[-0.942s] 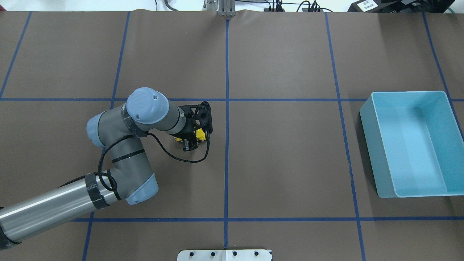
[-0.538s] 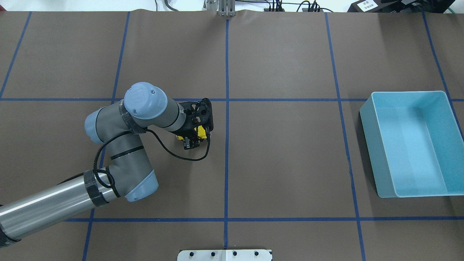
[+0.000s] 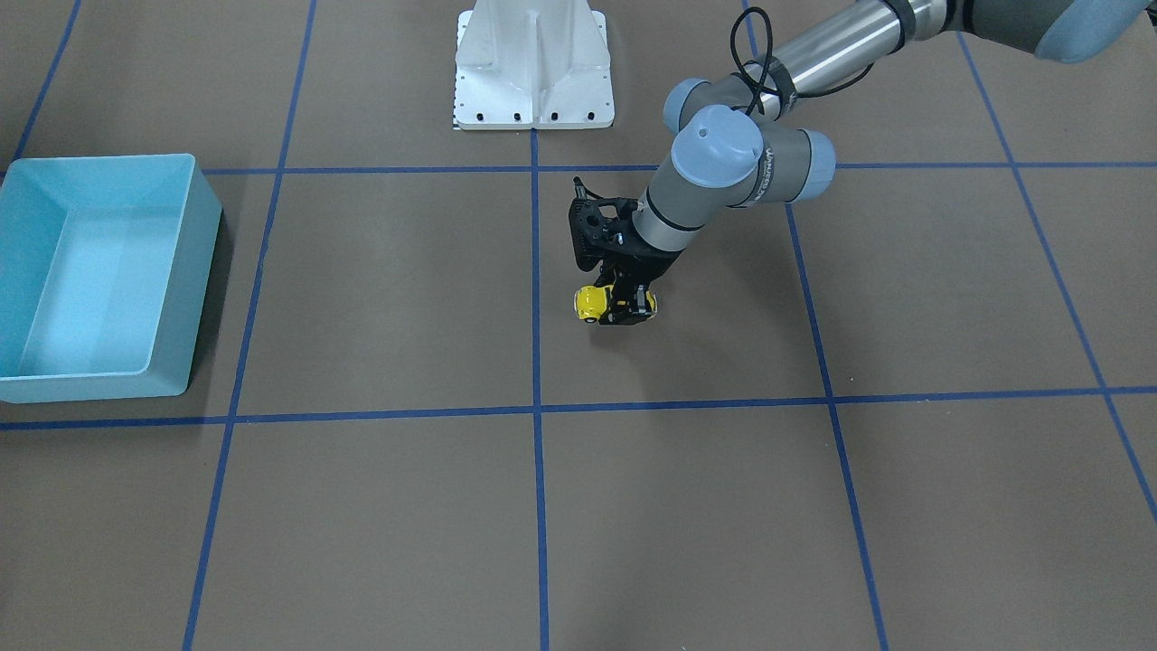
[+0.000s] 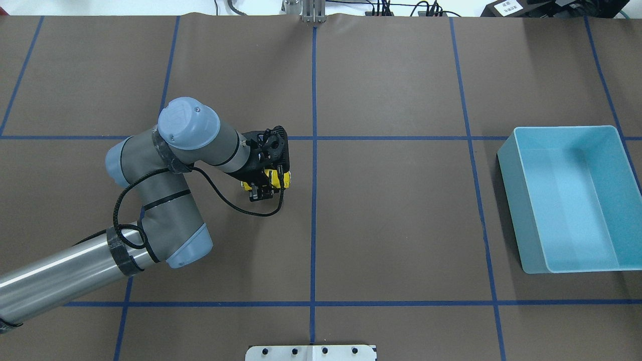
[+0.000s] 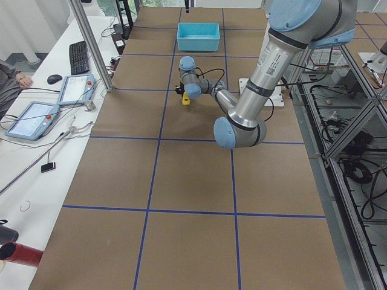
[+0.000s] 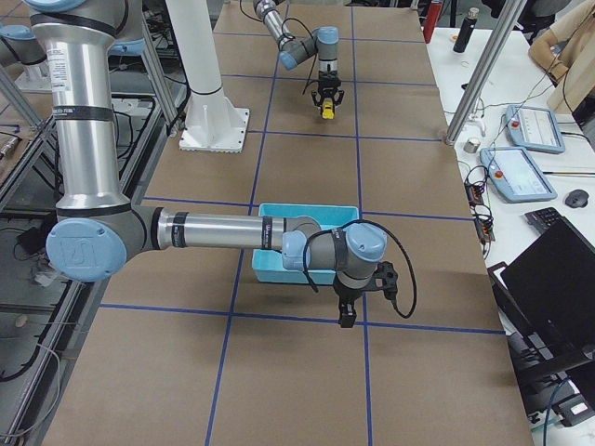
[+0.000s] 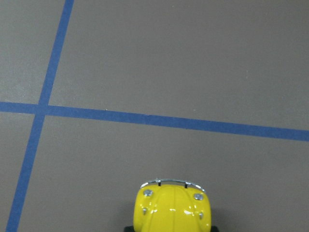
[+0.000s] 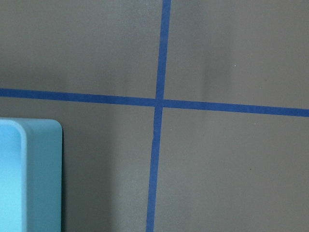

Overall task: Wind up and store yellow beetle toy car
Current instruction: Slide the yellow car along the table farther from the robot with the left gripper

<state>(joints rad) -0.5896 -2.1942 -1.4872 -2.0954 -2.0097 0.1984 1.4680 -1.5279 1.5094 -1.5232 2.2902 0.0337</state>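
The left gripper [image 4: 262, 189] is clamped across the middle of the yellow beetle toy car [image 4: 274, 177], with a black finger on either side of the body. The car's rounded ends stick out past the fingers in the front-facing view [image 3: 591, 303]. The car sits low over the brown table [image 4: 401, 225], in the grid square just left of the centre tape line [image 4: 314, 210] as seen from overhead. Whether its wheels are pressing on the surface is hard to judge from these angles. The left wrist camera shows only the car's glossy nose and chrome bumper [image 7: 173, 209] at the bottom edge, with bare mat beyond.

Compared with the overhead picture from about a second ago, the gripper and the car have slid a little toward that view's left and slightly toward the far side, away from the centre tape line. The left arm [image 4: 170, 200] has folded back with them, its grey elbow cap now sitting farther left and higher in the picture. The grip on the car looks unchanged.

The blue bin [image 4: 509, 190] stands where it was, well apart from the car on the table's right. The right gripper [image 6: 346, 314] hangs just beside the bin's end [image 6: 307, 210], and whether it is open or closed cannot be told.
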